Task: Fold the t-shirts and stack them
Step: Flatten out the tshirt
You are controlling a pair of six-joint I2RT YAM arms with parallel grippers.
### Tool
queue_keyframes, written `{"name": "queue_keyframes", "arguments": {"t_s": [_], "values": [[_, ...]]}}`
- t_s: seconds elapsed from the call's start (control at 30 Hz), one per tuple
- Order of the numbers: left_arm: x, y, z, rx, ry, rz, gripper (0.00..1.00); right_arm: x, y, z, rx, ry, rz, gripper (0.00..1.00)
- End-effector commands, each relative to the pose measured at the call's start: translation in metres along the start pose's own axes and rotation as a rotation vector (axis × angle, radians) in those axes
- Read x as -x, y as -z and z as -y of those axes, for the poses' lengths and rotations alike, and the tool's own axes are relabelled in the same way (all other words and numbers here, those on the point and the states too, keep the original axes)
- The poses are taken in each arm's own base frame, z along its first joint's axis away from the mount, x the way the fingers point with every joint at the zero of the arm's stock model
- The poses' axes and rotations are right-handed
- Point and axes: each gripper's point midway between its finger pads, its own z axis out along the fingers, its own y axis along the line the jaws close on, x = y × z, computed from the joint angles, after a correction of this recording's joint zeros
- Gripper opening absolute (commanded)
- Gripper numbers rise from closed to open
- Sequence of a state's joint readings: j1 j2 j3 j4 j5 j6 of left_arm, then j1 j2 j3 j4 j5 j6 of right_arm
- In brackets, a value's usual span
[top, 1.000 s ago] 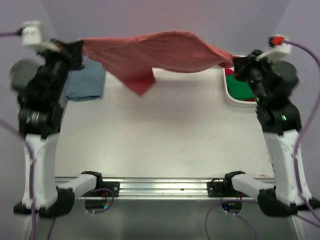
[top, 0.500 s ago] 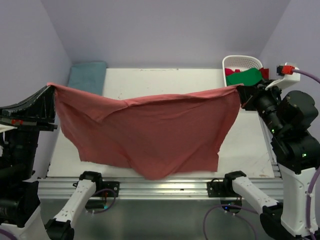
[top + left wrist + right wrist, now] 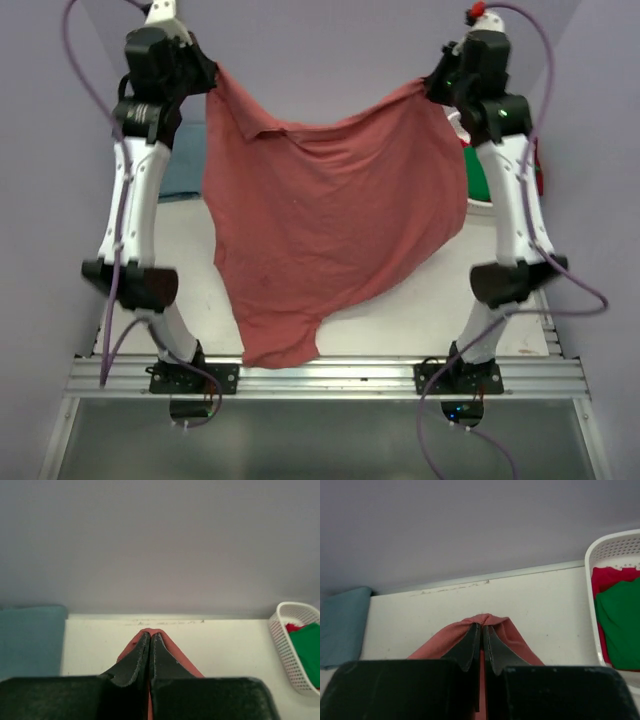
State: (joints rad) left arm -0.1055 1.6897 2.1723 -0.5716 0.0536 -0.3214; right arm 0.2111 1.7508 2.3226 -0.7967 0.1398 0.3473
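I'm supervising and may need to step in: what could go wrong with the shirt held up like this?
The left fingers and right fingers each pinch only a small tuck of the brick-red shirt, so a corner may slip free. Its lowest corner hangs by the near edge of the table and could drape over it when laid down. The cloth sags unevenly, so it may land creased.

Pale lilac walls, white table
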Motion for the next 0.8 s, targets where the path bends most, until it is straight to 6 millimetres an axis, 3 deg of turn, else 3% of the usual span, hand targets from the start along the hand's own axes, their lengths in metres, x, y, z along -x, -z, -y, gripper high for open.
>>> {"name": "queue_keyframes", "arguments": {"t_s": [0.0, 0.03, 0.1, 0.17, 0.2, 0.23, 0.27, 0.3, 0.33, 0.37, 0.4, 0.43, 0.47, 0.5, 0.53, 0.57, 0.6, 0.63, 0.67, 0.7, 0.73, 0.77], "values": [[-0.009, -0.045, -0.021, 0.022, 0.018, -0.058, 0.0, -0.015, -0.056, 0.005, -0.059, -0.004, -0.046, 0.0], [-0.038, -0.079, -0.033, 0.035, 0.036, -0.11, 0.0, -0.039, -0.089, 0.01, -0.081, 0.004, -0.088, 0.0], [-0.025, -0.092, -0.03, -0.017, 0.068, -0.05, 0.0, -0.039, -0.11, 0.009, -0.079, -0.008, -0.052, 0.0], [-0.02, -0.095, -0.024, -0.073, 0.069, 0.01, 0.0, -0.014, -0.105, 0.001, -0.045, -0.012, 0.041, 0.0], [0.014, -0.067, -0.011, -0.102, 0.052, 0.093, 0.0, -0.035, -0.11, 0.005, -0.058, 0.009, 0.003, 0.0], [0.025, -0.055, -0.008, -0.109, 0.041, 0.127, 0.0, 0.005, -0.068, -0.002, -0.042, 0.011, 0.109, 0.0], [0.027, -0.047, -0.007, -0.105, 0.028, 0.138, 0.0, 0.027, -0.056, -0.007, -0.021, 0.033, 0.21, 0.0], [0.037, -0.034, -0.003, -0.115, 0.009, 0.169, 0.0, 0.003, -0.051, -0.002, -0.031, 0.063, 0.178, 0.0], [0.061, 0.0, 0.008, -0.135, -0.025, 0.226, 0.0, 0.012, -0.035, -0.001, -0.026, 0.071, 0.218, 0.0], [0.041, 0.002, 0.002, -0.12, -0.026, 0.193, 0.0, 0.04, 0.007, -0.003, -0.001, 0.071, 0.303, 0.0], [0.059, 0.04, 0.01, -0.128, -0.05, 0.253, 0.0, 0.02, 0.009, 0.005, -0.013, 0.086, 0.266, 0.0], [0.053, 0.051, 0.009, -0.123, -0.049, 0.25, 0.0, 0.016, 0.02, 0.006, -0.006, 0.093, 0.265, 0.0], [0.016, 0.05, -0.004, -0.092, -0.035, 0.184, 0.0, 0.026, 0.053, 0.006, 0.017, 0.088, 0.297, 0.0], [0.025, 0.087, 0.003, -0.105, -0.03, 0.232, 0.0, 0.003, 0.053, 0.013, 0.01, 0.096, 0.244, 0.0], [0.014, 0.099, 0.002, -0.104, -0.02, 0.224, 0.0, -0.003, 0.064, 0.015, 0.019, 0.091, 0.229, 0.0], [-0.026, 0.102, -0.01, -0.073, 0.003, 0.151, 0.0, -0.026, 0.079, 0.02, 0.03, 0.091, 0.17, 0.0], [-0.02, 0.139, -0.003, -0.089, 0.008, 0.199, 0.0, -0.035, 0.088, 0.021, 0.036, 0.083, 0.154, 0.0], [-0.032, 0.151, -0.008, -0.07, 0.018, 0.191, 0.0, -0.052, 0.096, 0.026, 0.033, 0.078, 0.107, 0.0], [-0.069, 0.157, -0.02, -0.03, 0.036, 0.107, 0.0, -0.067, 0.101, 0.027, 0.039, 0.066, 0.064, 0.0], [-0.071, 0.183, -0.019, -0.025, 0.041, 0.125, 0.0, -0.085, 0.113, 0.028, 0.053, 0.069, 0.018, 0.0], [-0.108, 0.191, -0.029, 0.018, 0.06, 0.022, 0.0, -0.111, 0.119, 0.036, 0.03, 0.074, -0.075, 0.0], [-0.123, 0.2, -0.033, 0.034, 0.07, -0.014, 0.0, -0.128, 0.125, 0.039, 0.027, 0.081, -0.13, 0.0]]}}
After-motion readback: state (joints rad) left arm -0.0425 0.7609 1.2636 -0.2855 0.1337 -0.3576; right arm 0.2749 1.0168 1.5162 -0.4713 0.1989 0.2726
